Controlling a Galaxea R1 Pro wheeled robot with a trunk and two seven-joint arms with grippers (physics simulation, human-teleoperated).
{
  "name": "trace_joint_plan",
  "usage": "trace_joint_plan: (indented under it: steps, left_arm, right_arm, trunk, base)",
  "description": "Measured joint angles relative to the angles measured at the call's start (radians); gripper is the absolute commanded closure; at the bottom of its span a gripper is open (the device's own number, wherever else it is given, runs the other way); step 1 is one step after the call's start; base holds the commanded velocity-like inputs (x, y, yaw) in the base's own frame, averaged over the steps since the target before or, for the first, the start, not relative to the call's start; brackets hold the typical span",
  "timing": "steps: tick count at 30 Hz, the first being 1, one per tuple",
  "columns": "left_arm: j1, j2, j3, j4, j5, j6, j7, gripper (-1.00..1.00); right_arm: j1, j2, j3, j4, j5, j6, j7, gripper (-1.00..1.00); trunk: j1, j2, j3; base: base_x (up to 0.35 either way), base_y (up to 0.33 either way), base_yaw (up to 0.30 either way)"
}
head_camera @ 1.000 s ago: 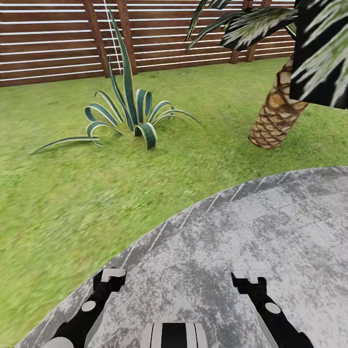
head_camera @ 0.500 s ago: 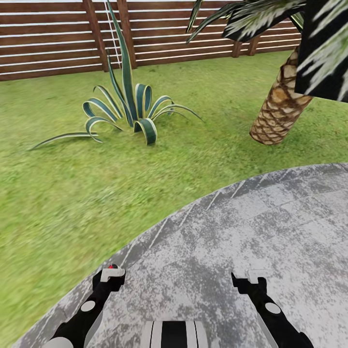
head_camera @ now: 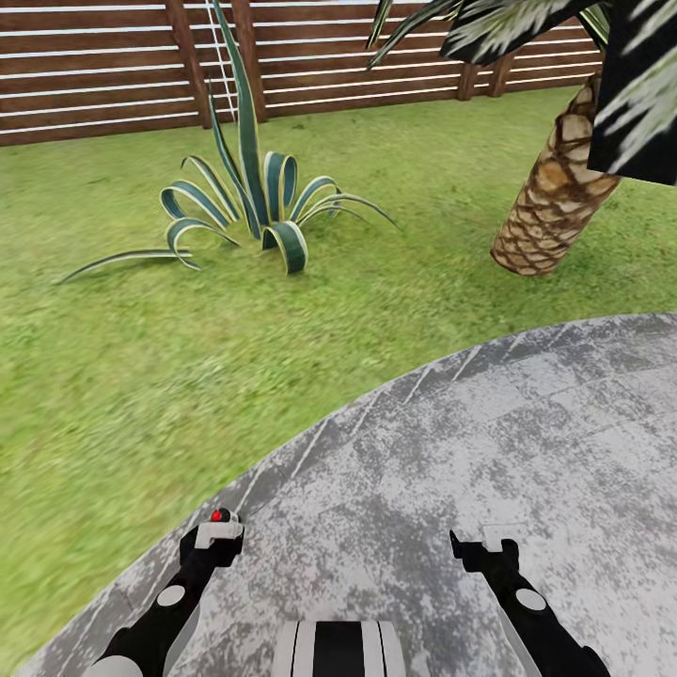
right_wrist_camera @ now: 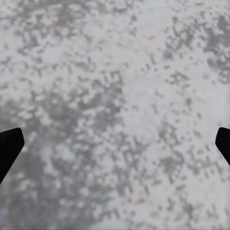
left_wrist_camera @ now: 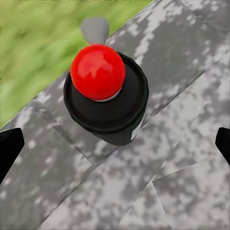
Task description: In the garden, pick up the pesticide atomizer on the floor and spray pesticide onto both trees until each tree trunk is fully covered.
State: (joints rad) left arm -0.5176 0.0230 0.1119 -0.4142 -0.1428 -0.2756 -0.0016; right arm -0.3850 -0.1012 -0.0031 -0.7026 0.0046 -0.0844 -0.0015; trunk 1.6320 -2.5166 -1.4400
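Pesticide atomizer stands on grey paving directly beneath the released, empty left tool.

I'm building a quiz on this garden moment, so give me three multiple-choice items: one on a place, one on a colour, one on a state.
1. What does the pesticide atomizer stand on?
A. grass
B. grey stone paving
C. the fence
2. What colour is its round top?
A. red
B. blue
C. white
3. How is the left gripper?
A. shut on the atomizer
B. open above it
C. shut on a leaf

Answers: B, the pesticide atomizer stands on grey stone paving. A, the round top is red. B, the left gripper has its fingertips wide apart at the frame's edges, touching nothing.
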Motion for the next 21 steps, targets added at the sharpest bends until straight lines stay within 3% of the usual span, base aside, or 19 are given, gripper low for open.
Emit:
trace_joint_plan:
  steps: [21]
  left_arm:
    - [0.0, 0.0, 0.0, 0.0, -0.001, 0.001, 0.0, -1.0]
  right_arm:
    - [0.0, 0.0, 0.0, 0.0, 0.0, 0.0, 0.0, -1.0]
  trunk:
    - [0.0, 0.0, 0.0]
  base:
    - [0.04, 0.008, 0.007]
